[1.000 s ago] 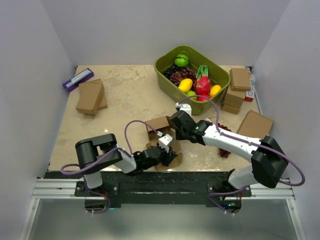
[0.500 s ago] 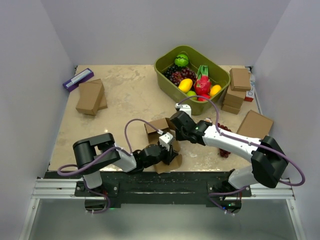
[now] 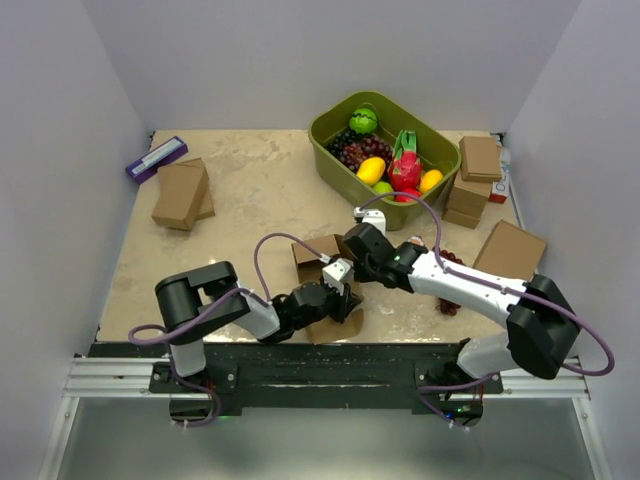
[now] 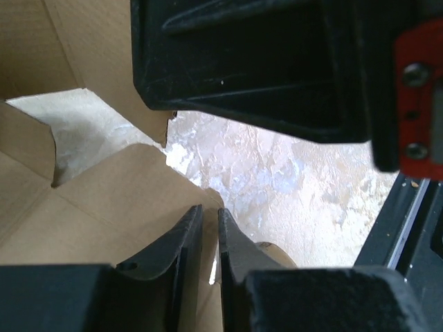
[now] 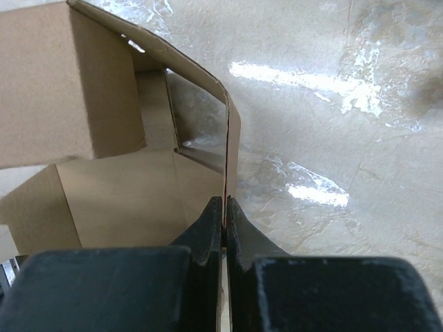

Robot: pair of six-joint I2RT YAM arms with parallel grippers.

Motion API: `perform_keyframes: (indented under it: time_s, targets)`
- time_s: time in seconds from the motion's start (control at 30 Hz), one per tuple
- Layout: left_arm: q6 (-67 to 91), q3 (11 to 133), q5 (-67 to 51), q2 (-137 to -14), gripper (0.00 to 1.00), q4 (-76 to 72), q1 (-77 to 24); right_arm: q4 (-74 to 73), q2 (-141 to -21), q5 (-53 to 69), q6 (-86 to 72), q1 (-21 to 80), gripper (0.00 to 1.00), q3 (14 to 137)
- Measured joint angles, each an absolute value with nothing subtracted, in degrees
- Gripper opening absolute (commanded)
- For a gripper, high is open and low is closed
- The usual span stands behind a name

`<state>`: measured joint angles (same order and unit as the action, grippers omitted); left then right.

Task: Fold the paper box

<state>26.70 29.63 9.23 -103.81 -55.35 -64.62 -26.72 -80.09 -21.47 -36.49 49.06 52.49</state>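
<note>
The paper box (image 3: 315, 250) is a half-folded brown cardboard piece near the table's front middle, between my two arms. My left gripper (image 3: 337, 298) reaches in from the left, low over the box's near flap. In the left wrist view its fingertips (image 4: 210, 211) stand almost together, with a thin flap of the paper box (image 4: 104, 200) pinched between them. My right gripper (image 3: 349, 262) comes in from the right. In the right wrist view it (image 5: 223, 202) is shut on the edge of an upright wall of the paper box (image 5: 118, 194). The right arm's black body (image 4: 263, 62) hangs close above the left fingers.
A green tub (image 3: 331, 133) of fruit stands at the back. Stacked ready-made brown boxes (image 3: 478, 170) and a larger flat brown box (image 3: 510, 248) lie at the right, more brown boxes (image 3: 182, 192) and a purple item (image 3: 155, 158) at the back left. Dark grapes (image 3: 447, 300) lie under the right arm.
My left gripper has shifted a little to the right and its jaws have narrowed onto the near flap. The right arm has barely moved.
</note>
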Motion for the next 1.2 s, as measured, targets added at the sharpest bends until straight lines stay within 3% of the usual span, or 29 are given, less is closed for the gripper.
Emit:
perform_keyframes:
  time_s: [0.6,0.7,0.73,0.83,0.87,0.97,1.1,1.2]
  targets:
    - [28.97,26.98,6.68,-108.33,0.17,-63.64,-64.51,-23.46,-80.88,-17.8,-38.63,50.39,0.01,49.04]
    - [29.54,26.87,6.59,-108.47,0.17,-64.01,-64.49,-22.46,-81.36,-17.8,-39.09,50.59,0.12,48.88]
    - [29.54,26.87,6.59,-108.47,0.17,-64.05,-64.49,-22.46,-81.36,-17.8,-39.22,50.59,0.22,48.84]
    - [29.47,26.87,6.59,-108.47,0.17,-64.05,-64.49,-22.87,-81.36,-17.67,-39.72,50.63,0.38,48.82]
    - [29.47,26.87,6.57,-108.47,0.17,-64.05,-64.49,-23.0,-81.36,-17.67,-39.9,50.68,0.5,48.82]
    - [29.41,26.72,6.33,-108.42,0.17,-64.16,-64.49,-24.64,-80.55,-18.39,-39.79,50.57,0.66,48.82]
    - [28.97,26.59,5.91,-107.68,0.26,-63.46,-64.49,-28.29,-76.77,-19.9,-39.48,50.33,0.8,48.82]
    - [27.59,26.81,5.91,-105.25,0.36,-61.73,-64.69,-30.79,-73.1,-20.95,-39.24,49.95,0.82,48.84]
